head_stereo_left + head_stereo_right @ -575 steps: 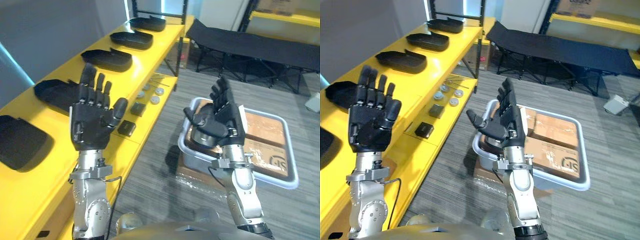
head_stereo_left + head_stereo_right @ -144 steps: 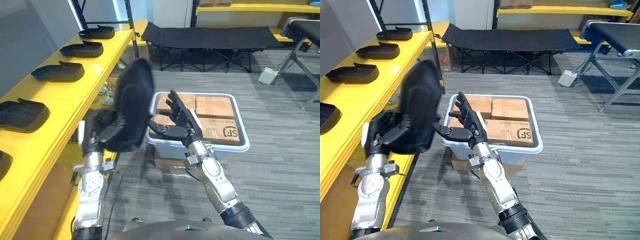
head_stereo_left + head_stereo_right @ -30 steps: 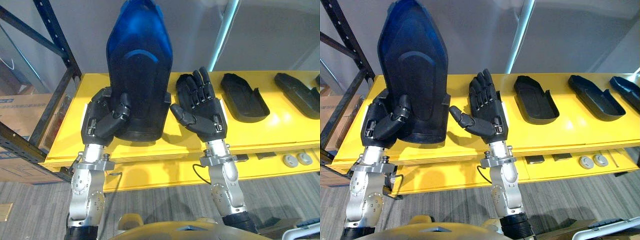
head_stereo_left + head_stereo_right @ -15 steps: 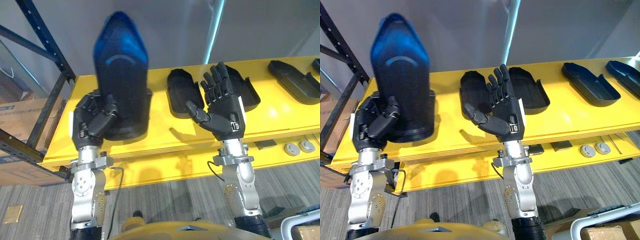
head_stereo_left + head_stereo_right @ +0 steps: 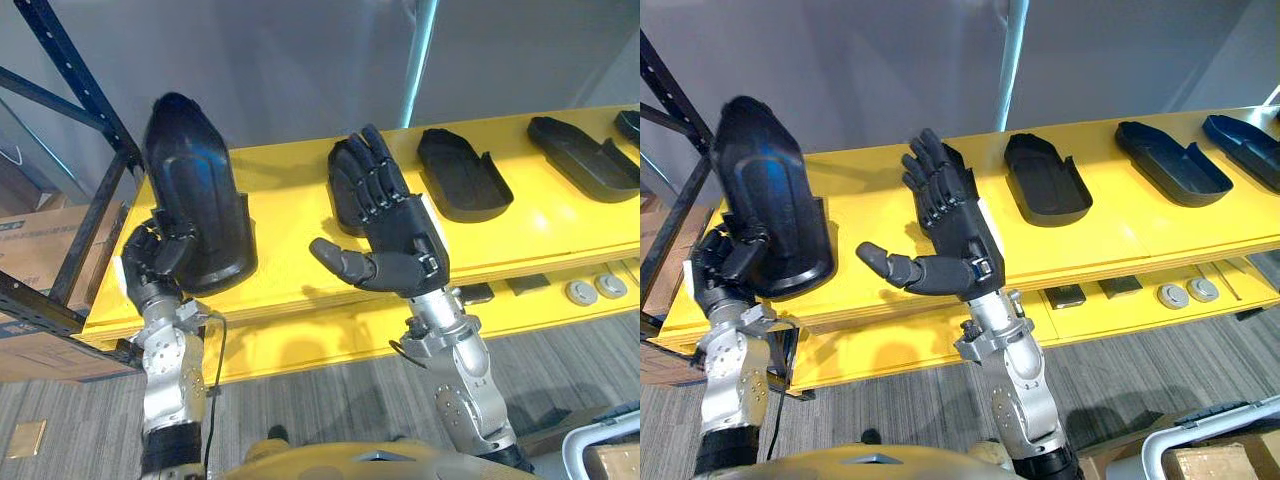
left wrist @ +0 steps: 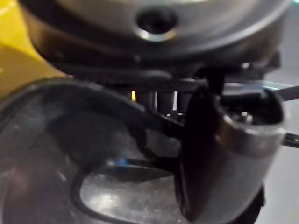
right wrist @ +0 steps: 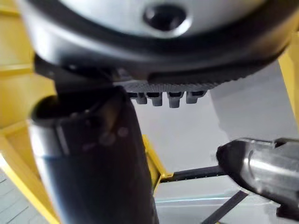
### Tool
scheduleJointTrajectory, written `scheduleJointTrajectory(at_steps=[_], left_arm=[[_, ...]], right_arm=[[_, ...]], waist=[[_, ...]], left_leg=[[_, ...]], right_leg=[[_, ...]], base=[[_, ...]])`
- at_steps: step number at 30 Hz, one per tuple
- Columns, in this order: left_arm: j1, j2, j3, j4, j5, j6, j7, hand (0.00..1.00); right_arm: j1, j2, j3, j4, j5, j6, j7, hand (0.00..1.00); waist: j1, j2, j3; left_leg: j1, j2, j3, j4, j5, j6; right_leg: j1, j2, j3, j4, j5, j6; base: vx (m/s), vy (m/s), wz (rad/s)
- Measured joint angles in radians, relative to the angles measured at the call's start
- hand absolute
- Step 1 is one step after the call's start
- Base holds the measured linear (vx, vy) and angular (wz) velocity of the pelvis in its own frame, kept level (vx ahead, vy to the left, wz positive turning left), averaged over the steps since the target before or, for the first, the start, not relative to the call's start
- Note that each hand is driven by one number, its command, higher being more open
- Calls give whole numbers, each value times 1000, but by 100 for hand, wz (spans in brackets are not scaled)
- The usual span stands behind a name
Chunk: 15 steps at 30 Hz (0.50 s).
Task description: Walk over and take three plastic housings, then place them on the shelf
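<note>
Fingers of left hand wrapped round btm of a black plastic housing, upright over the yellow shelf; right hand splayed, empty. Handover step imo: nxt close the right hand round it too, then let go with the left.

The dark left hand grips a glossy black plastic housing, thumb over its rim, beside a yellow shelf.
</note>
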<state>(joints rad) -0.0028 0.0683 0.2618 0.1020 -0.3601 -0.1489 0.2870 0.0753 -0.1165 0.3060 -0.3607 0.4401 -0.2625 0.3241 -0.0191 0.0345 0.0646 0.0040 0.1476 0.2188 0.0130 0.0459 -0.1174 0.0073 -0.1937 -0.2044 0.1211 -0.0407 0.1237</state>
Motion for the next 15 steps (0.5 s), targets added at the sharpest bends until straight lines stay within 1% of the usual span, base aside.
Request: scheduleJointTrajectory(at_steps=[2,7,8,10,11,13,15], left_arm=[[-38,4,-4,35,-31,1,0,0],[-242,22,-15,226,-56,8,-10,0],[-264,26,-15,243,-67,10,-9,0],[-343,33,-16,297,-75,30,-3,0],[-358,36,-17,305,-76,37,1,0],[-414,60,-18,335,-79,65,16,0],[-477,91,-16,370,-79,106,38,0]], right_arm=[[-48,-6,21,0,4,2,21,100],[-163,-7,116,29,39,30,42,100],[-177,-7,127,34,38,35,43,100],[-222,-7,156,37,39,46,52,100],[-232,-7,160,37,39,48,54,100],[-269,-7,173,37,39,58,56,100],[-294,-7,186,34,39,65,56,100]], waist=[[-11,3,0],[-20,21,9],[-24,24,12],[-30,34,32],[-33,36,36],[-42,43,59],[-42,46,81]], left_leg=[[-13,0,4,1,5,1],[-54,-5,5,-1,30,3],[-61,-7,5,-1,33,5],[-77,-16,8,-9,40,4],[-80,-16,12,-13,42,3],[-85,-15,44,-17,50,3],[-90,-15,78,-17,55,4]], right_leg=[[-22,-1,6,13,0,0],[-96,-13,17,82,-11,-5],[-107,-15,18,92,-13,-6],[-146,-26,25,133,-23,-6],[-155,-30,26,143,-27,-6],[-175,-37,31,168,-33,-6],[-201,-42,49,189,-34,-6]], base=[[-68,2,-6],[-86,-2,0],[-87,11,3],[-83,13,3],[-81,-1,6],[-81,-2,0],[-62,3,-14]])
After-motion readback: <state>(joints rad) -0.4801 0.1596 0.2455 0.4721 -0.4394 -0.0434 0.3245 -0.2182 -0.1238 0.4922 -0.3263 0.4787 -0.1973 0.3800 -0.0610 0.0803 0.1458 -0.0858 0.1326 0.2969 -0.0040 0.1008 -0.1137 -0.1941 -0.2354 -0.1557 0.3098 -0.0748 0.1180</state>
